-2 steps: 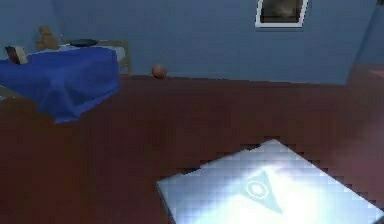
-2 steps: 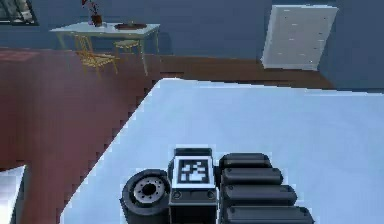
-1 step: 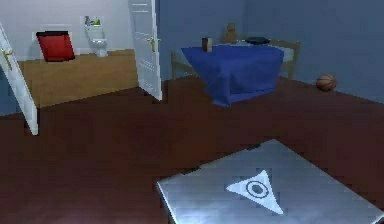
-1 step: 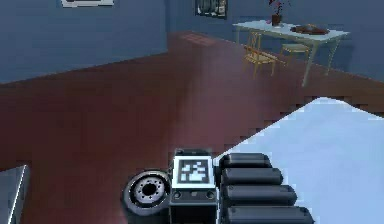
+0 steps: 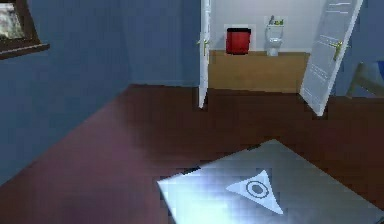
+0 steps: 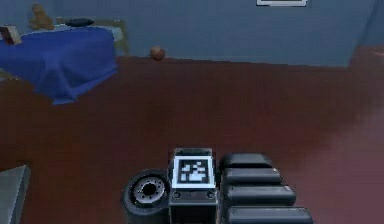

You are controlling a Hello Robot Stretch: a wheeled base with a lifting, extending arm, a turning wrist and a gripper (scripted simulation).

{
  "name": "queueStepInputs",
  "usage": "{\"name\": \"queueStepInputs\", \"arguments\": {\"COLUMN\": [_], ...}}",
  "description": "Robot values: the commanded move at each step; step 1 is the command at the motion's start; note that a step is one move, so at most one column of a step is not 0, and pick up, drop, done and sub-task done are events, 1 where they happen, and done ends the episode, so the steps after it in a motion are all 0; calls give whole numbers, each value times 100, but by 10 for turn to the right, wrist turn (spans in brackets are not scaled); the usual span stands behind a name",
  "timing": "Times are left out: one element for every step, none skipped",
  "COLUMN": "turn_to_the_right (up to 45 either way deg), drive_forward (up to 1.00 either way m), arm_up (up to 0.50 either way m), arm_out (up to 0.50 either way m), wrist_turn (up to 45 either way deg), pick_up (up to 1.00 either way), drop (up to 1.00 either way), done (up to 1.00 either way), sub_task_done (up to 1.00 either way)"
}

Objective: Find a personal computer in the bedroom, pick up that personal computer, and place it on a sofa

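A flat silver slab with an eye-like mark, shaped like a closed laptop, lies low in the forward view, over dark red floor. A grey corner of the same colour pokes in at the arm side view's bottom left. The arm sits drawn in at that view's bottom edge as dark stacked segments, with a white marked square at its end. Left of the square is the gripper's dark round body. Its far end is not made out, so I cannot tell whether it holds anything.
Ahead, two white doors stand open onto a tan-floored room with a red bin and a white toilet. A framed picture hangs on the blue wall. A blue-covered bed and a small orange ball lie to the side.
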Motion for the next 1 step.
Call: {"name": "queueStepInputs", "arguments": {"turn_to_the_right": [-60], "drive_forward": [0], "arm_up": [0], "arm_out": [0], "wrist_turn": [0], "pick_up": [0], "drop": [0], "done": [0], "sub_task_done": [0]}}
